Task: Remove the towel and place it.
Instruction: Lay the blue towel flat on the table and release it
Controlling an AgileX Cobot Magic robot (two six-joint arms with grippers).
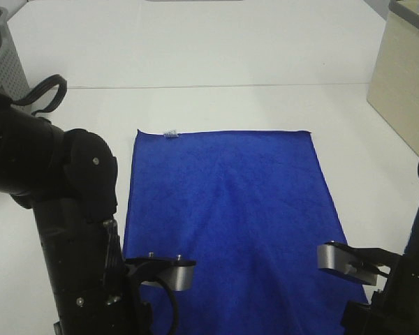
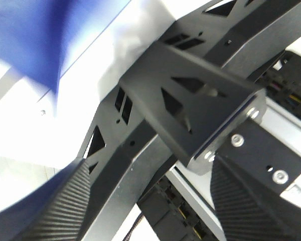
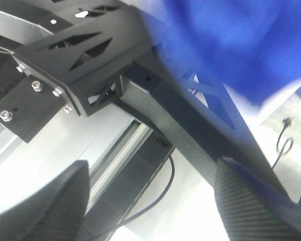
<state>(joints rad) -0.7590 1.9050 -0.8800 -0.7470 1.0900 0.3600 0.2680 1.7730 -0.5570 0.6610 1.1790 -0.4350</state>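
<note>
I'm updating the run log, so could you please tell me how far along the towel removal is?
Done: nothing visibly; the towel lies spread flat on the table. In hand: both arms sit at its near edge, with the left gripper and right gripper open and empty. Remaining: gripping the towel, lifting it and placing it.

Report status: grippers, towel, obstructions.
Left gripper open, right gripper open. Towel spread flat on table, near edge by both grippers. Nothing atop it.
</note>
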